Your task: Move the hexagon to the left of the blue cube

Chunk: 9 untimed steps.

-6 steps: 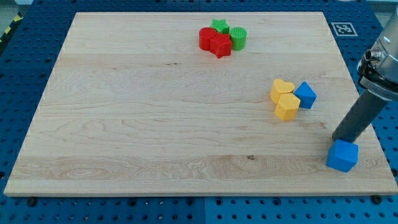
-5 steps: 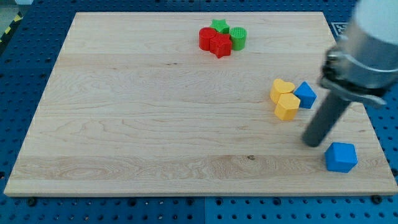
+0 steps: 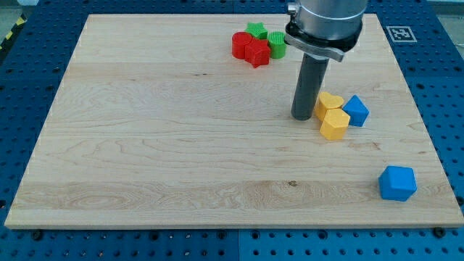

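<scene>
My tip (image 3: 301, 116) stands on the board just to the view's left of the yellow heart (image 3: 330, 101) and up-left of the yellow hexagon (image 3: 335, 124). It looks close to or touching the heart's left side. A small blue block (image 3: 356, 110) touches the yellow pair on their right. The blue cube (image 3: 398, 183) sits alone near the board's bottom right corner, well below and right of the hexagon.
A cluster near the view's top holds a red cylinder (image 3: 240, 44), a red star (image 3: 257, 53), a green star (image 3: 255, 30) and a green cylinder (image 3: 277, 44), partly behind the arm. A fiducial tag (image 3: 399, 33) lies off the board's top right.
My tip has swept from beside the blue cube at the bottom right up and left to the left side of the yellow blocks. The blue cube has turned and shifted slightly; no other block has visibly moved.
</scene>
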Each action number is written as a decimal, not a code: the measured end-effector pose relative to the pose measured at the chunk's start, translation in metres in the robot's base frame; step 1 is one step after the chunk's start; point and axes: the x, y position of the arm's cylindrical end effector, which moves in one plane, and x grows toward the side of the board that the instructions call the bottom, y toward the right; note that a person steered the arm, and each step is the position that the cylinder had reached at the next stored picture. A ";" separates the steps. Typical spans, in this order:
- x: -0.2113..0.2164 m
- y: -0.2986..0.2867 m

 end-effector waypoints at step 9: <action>0.058 0.085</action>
